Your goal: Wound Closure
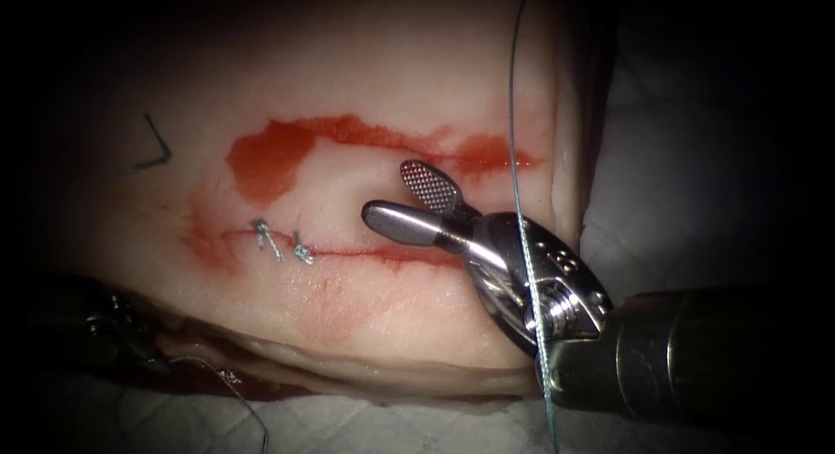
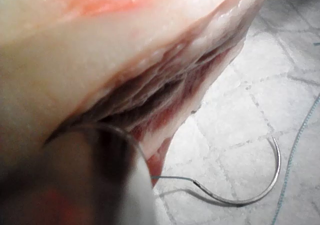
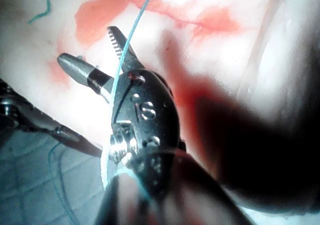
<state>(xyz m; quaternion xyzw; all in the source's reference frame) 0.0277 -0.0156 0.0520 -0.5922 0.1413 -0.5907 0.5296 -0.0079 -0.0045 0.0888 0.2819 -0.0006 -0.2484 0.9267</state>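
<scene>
Steel-grey and shiny, the right arm's wristed needle-driver tool [image 1: 402, 193] is hovering nearest the endoscope over the pale pork-belly tissue [image 1: 365, 80], its jaws standing apart and gripping nothing; one serrated face is turning upward. A thin blue-green thread [image 1: 513, 141] is running down across its wrist, draped over the housing and not between the jaws. Just beneath the jaw tips the narrow red cut [image 1: 365, 254] is lying across the tissue, with two knotted blue stitches [image 1: 280, 243] sitting toward its left end and the right part remaining open. Farther back a broad smear of red fluid [image 1: 278, 154] is spreading, and a short cut end of dark thread [image 1: 155, 150] is resting far to the left.

Off the tissue's front edge, the curved silver needle [image 2: 260, 185] is hanging by its thread over the white quilted pad [image 2: 260, 110], held directly by neither tool and outside the tissue. The left arm's dark tool [image 1: 104, 319] is waiting low at the left; it is holding the needle's thread.

Judging by this, another stitch is pending, and that calls for the needle being grasped first.
</scene>
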